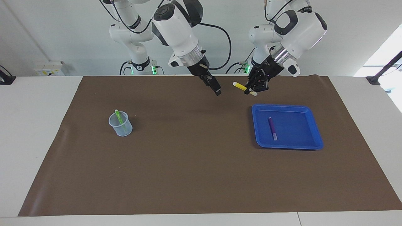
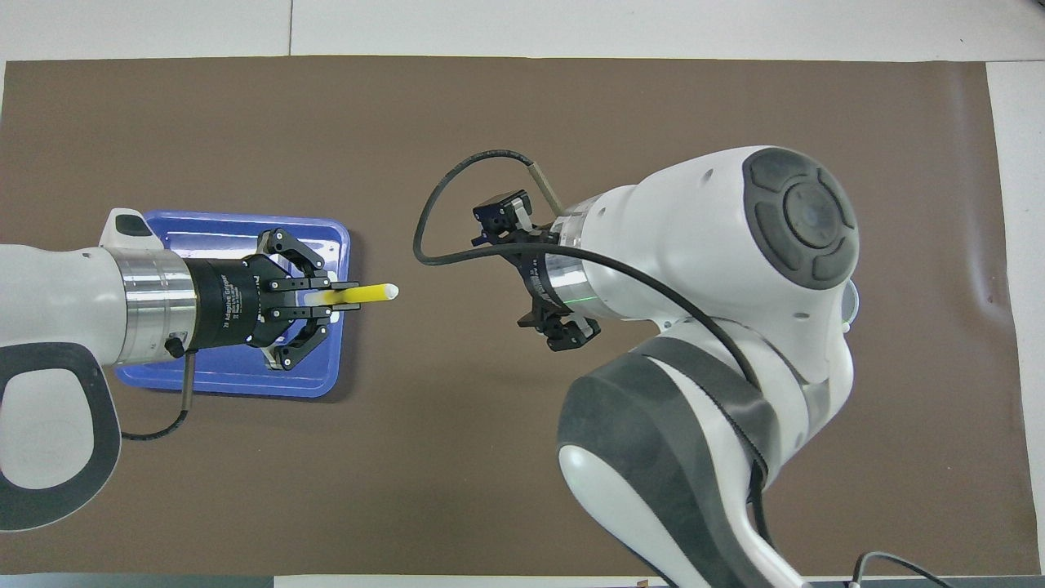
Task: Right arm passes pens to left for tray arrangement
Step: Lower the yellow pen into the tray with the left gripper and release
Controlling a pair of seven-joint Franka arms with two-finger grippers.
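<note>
Yellow pen (image 1: 240, 86), pale-tipped, clamped at a slant in my left gripper (image 1: 253, 91); my right gripper (image 1: 216, 91) spread, holding nothing

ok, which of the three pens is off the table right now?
The yellow pen, clamped in the left claw in the air. The purple pen lies in the tray; the green pen stands in the cup.

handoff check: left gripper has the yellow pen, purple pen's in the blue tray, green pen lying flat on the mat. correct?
One error: the green pen isn't flat on the mat; it stands tilted in the clear cup, as the facing view shows. The rest holds: the left gripper is shut on the yellow pen, and the purple pen lies in the blue tray.
</note>
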